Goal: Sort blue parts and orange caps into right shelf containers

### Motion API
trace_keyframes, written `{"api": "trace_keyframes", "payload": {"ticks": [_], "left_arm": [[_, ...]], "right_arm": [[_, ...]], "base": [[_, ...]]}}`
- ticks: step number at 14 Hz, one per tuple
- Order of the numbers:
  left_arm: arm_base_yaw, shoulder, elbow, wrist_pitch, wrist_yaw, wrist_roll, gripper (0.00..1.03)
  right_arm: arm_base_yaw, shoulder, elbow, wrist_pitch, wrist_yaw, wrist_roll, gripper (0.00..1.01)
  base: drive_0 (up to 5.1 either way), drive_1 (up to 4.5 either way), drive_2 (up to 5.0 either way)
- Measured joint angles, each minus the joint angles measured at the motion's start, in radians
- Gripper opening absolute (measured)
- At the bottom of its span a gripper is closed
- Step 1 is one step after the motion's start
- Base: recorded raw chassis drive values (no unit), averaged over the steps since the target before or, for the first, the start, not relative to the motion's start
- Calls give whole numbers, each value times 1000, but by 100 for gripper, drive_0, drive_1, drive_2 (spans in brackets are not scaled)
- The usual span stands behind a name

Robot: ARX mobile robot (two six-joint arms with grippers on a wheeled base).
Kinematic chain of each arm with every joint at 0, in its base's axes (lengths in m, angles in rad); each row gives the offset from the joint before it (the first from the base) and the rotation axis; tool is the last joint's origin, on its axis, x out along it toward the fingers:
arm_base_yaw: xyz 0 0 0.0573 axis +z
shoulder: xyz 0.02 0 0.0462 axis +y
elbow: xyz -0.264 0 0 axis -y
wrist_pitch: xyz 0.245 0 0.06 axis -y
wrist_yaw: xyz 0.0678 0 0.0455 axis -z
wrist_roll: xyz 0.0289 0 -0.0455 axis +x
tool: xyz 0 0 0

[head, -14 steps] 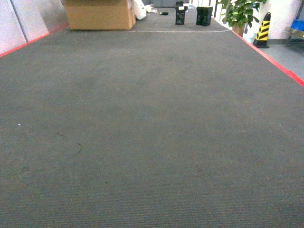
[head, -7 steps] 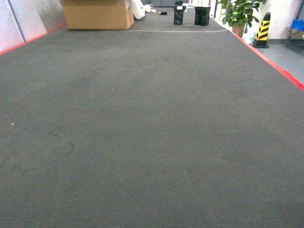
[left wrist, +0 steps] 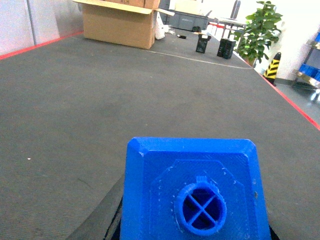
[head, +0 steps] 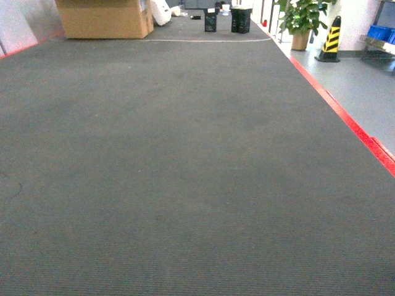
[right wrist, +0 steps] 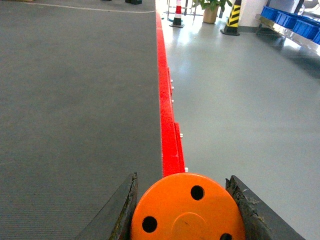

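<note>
A blue part (left wrist: pixel 192 192) with a round crossed stud on its top fills the bottom of the left wrist view. My left gripper (left wrist: pixel 194 225) is shut on it, and a dark finger (left wrist: pixel 105 217) shows on each side of it. In the right wrist view an orange cap (right wrist: pixel 187 212) with small holes in its flat top sits between two dark fingers (right wrist: pixel 120 212), with my right gripper (right wrist: pixel 186 215) shut on it. Blue crates (right wrist: pixel 292 17) stand on the steel shelf (right wrist: pixel 285 31) far off to the right, also seen as crates (head: pixel 379 32) in the head view. Neither gripper shows in the head view.
Grey carpet (head: pixel 173 154) stretches ahead, bounded on the right by a raised red strip (head: pixel 345 120) with smooth grey floor (head: pixel 364 80) beyond. A cardboard box (head: pixel 102 18), two black bins (head: pixel 241 20), a potted plant (head: pixel 300 21) and a striped cone (head: pixel 330 40) stand far back.
The head view has swung to the right: box, bins, plant and cone shifted left, and more of the red strip and the grey floor beyond it shows.
</note>
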Motion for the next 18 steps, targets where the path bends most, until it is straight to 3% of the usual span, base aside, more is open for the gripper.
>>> {"api": "trace_keyframes", "payload": {"ticks": [18], "left_arm": [[-1, -1, 0, 0, 0, 0, 45]], "right_arm": [[0, -2, 0, 2, 2, 0, 44]], "base": [[482, -259, -259]]}}
